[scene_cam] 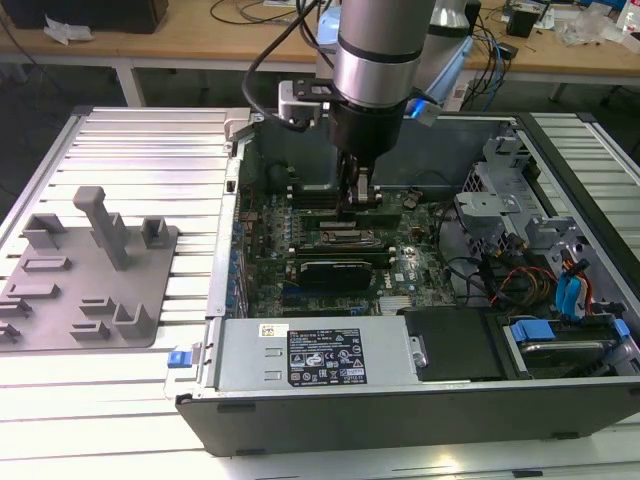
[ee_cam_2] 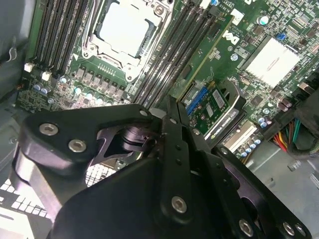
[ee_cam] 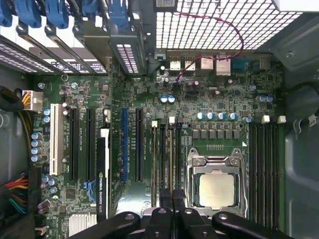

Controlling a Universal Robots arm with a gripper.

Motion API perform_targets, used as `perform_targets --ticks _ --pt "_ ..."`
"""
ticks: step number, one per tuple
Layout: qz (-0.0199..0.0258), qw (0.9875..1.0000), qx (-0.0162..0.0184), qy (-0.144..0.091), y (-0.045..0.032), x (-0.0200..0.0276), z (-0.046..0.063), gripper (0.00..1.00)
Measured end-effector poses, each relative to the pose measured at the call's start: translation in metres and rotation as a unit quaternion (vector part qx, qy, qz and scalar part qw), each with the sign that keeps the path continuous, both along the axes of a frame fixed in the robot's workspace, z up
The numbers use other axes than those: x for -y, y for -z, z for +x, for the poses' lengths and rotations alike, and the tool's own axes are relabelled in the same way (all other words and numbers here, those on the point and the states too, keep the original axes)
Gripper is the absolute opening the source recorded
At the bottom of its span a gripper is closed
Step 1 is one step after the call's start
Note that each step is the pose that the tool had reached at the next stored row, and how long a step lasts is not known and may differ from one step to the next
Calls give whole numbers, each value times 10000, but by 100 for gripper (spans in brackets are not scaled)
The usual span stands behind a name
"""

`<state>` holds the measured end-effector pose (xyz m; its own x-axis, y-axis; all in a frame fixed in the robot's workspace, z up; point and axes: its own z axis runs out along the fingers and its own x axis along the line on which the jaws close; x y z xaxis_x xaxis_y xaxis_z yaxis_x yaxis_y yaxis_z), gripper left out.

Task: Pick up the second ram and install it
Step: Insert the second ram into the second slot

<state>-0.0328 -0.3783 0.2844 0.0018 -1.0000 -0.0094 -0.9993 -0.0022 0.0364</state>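
A thin green ram stick (ee_cam_2: 205, 50) is held on edge in my gripper above the long black slots beside the processor socket (ee_cam_2: 124, 30). In the first wrist view the stick (ee_cam: 171, 159) runs lengthwise up to the fingertips. My gripper (ee_cam_2: 169, 107) is shut, its two black fingers closed on the stick around its middle. In the exterior view the gripper (scene_cam: 357, 200) reaches straight down into the open computer case (scene_cam: 230, 300), low over the motherboard. The closed gripper (ee_cam: 172, 196) also appears in the first wrist view.
Empty black slots (ee_cam: 261, 169) lie on the socket's other side. A small green graphics card (ee_cam_2: 214, 109) sits near the fingers. A power supply (scene_cam: 320, 355), drive cage (scene_cam: 500, 210) and coloured cables (scene_cam: 520, 285) crowd the case. A grey fixture plate (scene_cam: 90, 285) lies outside it, at the exterior view's left.
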Motion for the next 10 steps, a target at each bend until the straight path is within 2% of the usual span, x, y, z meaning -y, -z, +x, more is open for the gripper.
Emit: perform_targets --ticks 7,10 --pt "0 10000 4 -3 144 -8 -16 9" --pt "0 10000 4 -3 233 -8 -16 9"
